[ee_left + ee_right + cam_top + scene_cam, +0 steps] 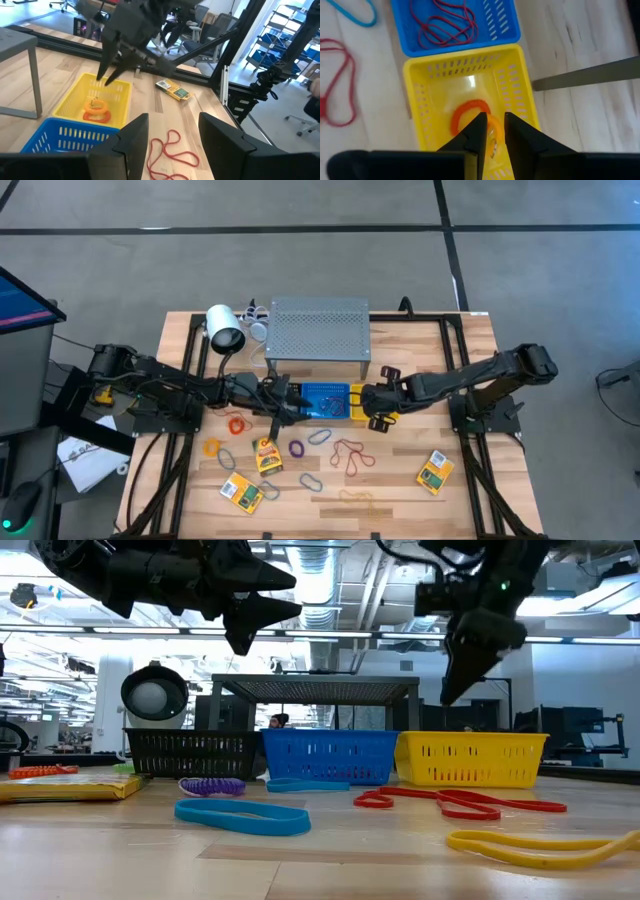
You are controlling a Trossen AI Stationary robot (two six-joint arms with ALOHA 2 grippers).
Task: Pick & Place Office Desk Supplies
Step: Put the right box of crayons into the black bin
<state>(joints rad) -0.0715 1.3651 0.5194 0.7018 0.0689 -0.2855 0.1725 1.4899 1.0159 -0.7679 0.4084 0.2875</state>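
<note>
1. Yellow plastic basket [470,100] sits directly under your right claw [492,131]. An orange band loop [470,111] already lies on its floor. The right claw's fingers stand only a narrow gap apart, and nothing shows between them.
2. Judgement: you are at the end of a drop into the yellow basket. The next move calls for lifting clear of the rim and heading for another loose item.
3. Your left claw [170,140] hangs over the blue basket [325,400], fingers apart and empty.
4. Supplies left on the wooden surface [470,380]: red band loops [350,455], a purple loop [297,448], an orange loop [237,424], and yellow-and-green packs [435,471].
5. Only the high view shows the full spread of loose items. The high view and the right wrist view show the red loop [445,22] lying inside the blue basket. The low view adds a black basket [190,753] that the others hide.
</note>
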